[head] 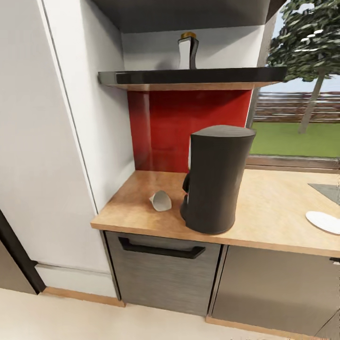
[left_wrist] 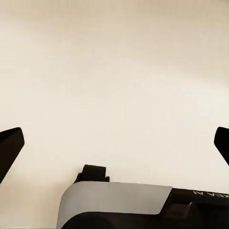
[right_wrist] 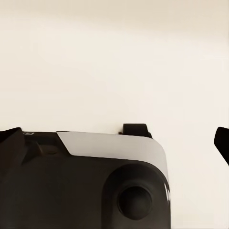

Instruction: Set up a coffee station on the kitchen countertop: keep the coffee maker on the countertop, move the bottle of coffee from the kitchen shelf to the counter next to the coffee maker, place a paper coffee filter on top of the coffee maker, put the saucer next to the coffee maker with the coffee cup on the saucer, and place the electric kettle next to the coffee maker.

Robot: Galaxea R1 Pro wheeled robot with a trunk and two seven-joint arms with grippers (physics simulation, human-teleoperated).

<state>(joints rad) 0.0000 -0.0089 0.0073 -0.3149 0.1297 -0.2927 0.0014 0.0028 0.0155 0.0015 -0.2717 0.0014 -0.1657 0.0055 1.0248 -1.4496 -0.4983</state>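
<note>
Hanging over pale cream floor (left_wrist: 114, 71), both my grippers: left gripper (left_wrist: 114, 143) and right gripper (right_wrist: 114, 143) spread wide, holding nothing. Up ahead on the wooden countertop (head: 269, 212): white paper cone filter (head: 160, 200) lying tipped just beside the tall dark cylindrical coffee maker (head: 215, 177). White saucer (head: 323, 221) well apart. Farthest, coffee bottle (head: 188, 49) on the black shelf (head: 189, 75).
</note>
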